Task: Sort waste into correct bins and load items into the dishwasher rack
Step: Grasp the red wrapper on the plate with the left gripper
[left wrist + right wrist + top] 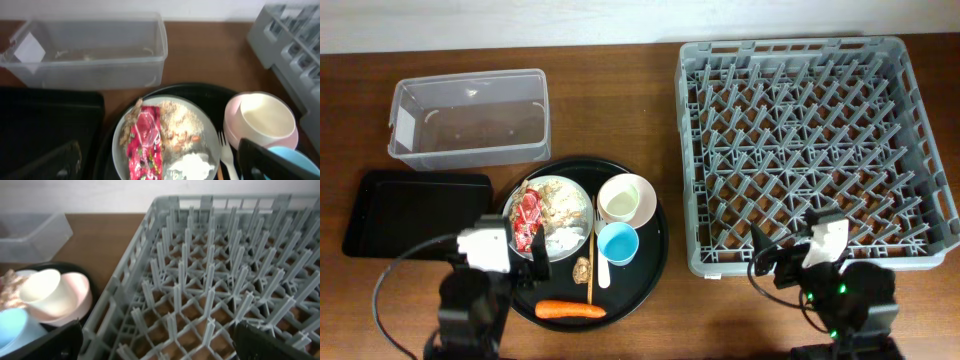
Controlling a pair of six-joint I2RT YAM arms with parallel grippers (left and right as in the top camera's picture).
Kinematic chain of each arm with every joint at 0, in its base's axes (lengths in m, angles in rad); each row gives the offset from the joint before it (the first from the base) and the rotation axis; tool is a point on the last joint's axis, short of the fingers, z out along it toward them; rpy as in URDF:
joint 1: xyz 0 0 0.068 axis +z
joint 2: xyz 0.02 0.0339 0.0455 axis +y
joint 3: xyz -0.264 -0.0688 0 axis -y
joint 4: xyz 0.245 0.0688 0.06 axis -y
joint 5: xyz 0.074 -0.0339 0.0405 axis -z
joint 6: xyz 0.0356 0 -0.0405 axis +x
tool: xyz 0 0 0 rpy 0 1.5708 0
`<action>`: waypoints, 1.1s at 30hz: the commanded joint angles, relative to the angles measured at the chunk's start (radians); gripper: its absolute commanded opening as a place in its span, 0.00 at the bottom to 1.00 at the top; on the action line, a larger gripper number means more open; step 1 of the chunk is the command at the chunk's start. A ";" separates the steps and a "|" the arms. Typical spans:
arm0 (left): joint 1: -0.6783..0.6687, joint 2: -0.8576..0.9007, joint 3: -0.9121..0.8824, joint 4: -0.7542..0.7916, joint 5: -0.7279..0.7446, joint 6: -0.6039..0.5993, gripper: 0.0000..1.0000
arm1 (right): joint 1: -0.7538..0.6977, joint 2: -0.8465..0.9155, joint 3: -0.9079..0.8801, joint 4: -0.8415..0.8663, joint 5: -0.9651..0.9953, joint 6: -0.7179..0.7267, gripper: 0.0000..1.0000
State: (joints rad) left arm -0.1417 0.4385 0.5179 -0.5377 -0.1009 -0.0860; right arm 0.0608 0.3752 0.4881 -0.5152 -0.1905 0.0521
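Lettering on wrapper (145,142) too blurred to read; white label (28,48) on tub (100,55) blank or illegible. Above plate (207,150), left gripper (167,162) with fingers (270,160) spread wide, gripping nothing. Above rack's (210,280) near-left part, right gripper (160,342) likewise spread, empty. On plate's left half, wrapper lying long axis away from camera, toward tub. Along round tray's (652,255) near edge, carrot (570,310) — lengthwise left to right.
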 commanded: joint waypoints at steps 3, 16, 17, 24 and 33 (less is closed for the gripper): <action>0.001 0.312 0.272 -0.220 0.035 0.012 0.99 | 0.004 0.275 0.279 -0.249 -0.019 0.008 0.99; 0.001 0.663 0.406 -0.195 0.031 -0.026 0.99 | 0.003 0.548 0.430 -0.375 -0.008 0.009 0.98; 0.001 0.708 0.406 -0.185 0.021 -0.035 0.99 | 0.003 0.553 0.430 -0.377 -0.007 0.008 0.99; 0.010 0.977 0.406 -0.051 -0.020 -0.102 0.99 | 0.003 0.554 0.430 -0.386 0.019 0.009 0.99; 0.112 1.125 0.406 0.032 -0.019 -0.216 0.70 | 0.003 0.554 0.430 -0.386 0.019 0.009 0.99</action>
State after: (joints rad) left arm -0.0456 1.5475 0.9123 -0.5259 -0.1108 -0.2611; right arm 0.0608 0.9295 0.8978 -0.9024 -0.1822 0.0536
